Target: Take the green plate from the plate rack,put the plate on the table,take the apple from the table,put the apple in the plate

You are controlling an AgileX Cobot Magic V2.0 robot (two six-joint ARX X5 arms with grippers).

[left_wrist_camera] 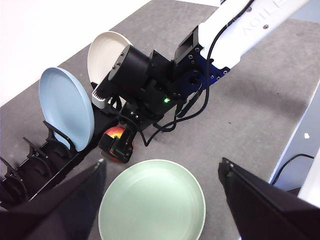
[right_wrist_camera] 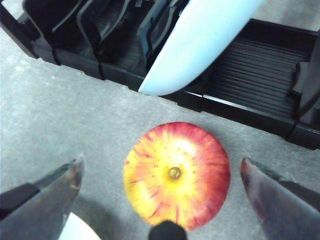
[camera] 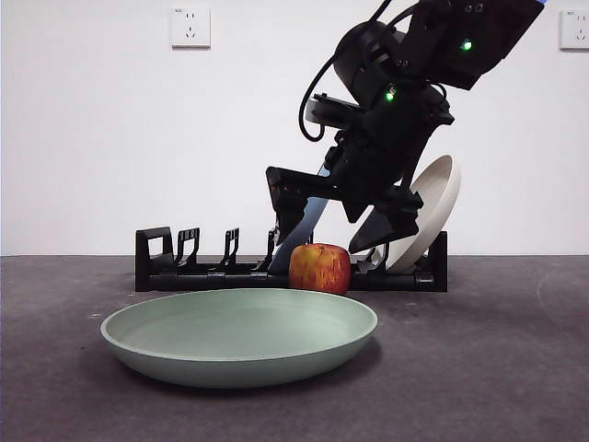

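Right wrist view | my right hand (right_wrist_camera: 162,200) wide open, empty | apple (right_wrist_camera: 177,172) centred between jaws, directly below

Matte, smooth sage finish on the green plate (camera: 239,336); dull, mottled grey on the table (camera: 497,368). Waxy, faintly glossy skin on the apple (right_wrist_camera: 176,172), just beside the ridged black plastic plate rack (right_wrist_camera: 250,95).
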